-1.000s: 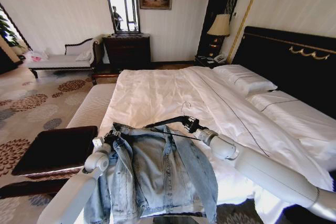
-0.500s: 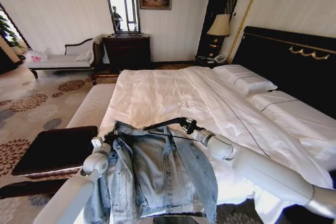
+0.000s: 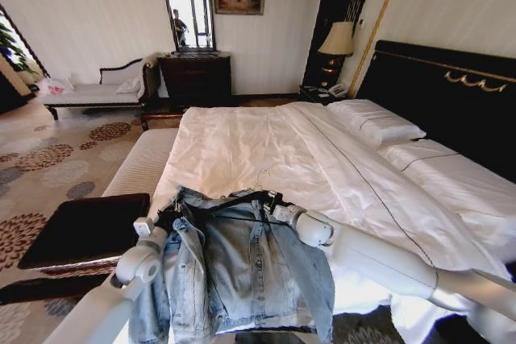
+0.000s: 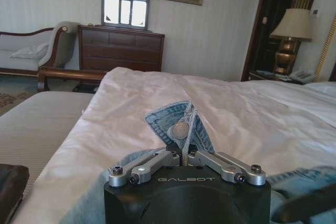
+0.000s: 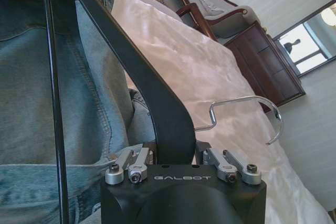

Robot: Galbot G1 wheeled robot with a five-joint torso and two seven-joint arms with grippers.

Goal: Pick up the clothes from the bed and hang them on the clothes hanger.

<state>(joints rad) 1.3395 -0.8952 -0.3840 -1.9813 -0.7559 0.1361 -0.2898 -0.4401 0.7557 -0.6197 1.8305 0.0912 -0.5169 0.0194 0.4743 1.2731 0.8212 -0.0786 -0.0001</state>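
- Currently at the foot end of the bed (image 3: 242, 142): denim jacket (image 3: 250, 271) held up, front open, hem trailing below the mattress edge.
- Left gripper (image 4: 185, 156): clamped on a fold of the jacket collar, a metal snap button visible just above the fingers.
- Right gripper (image 5: 181, 156): closed on the black clothes hanger (image 5: 131, 72) near its neck, silver hook pointing away over the sheet.
- Hanger position, head view: hanger (image 3: 242, 199) level with the collar, one shoulder close to or inside the jacket opening; cannot tell which.
- Risk, slip: small pinch of collar only; weight of the hanging denim likely to pull the fold free if jerked.
- Risk, snag: hanger shoulder may catch on a seam or a sleeve instead of entering the armhole, bunching the cloth.
- Risk, twist: hanger clamped at a single spot; may rotate between the fingers under sideways load.
- Hidden: far hanger shoulder behind denim; lower hem and sleeves cut off at the edge of the head view; fingertip contact on the hanger masked by its own bar.
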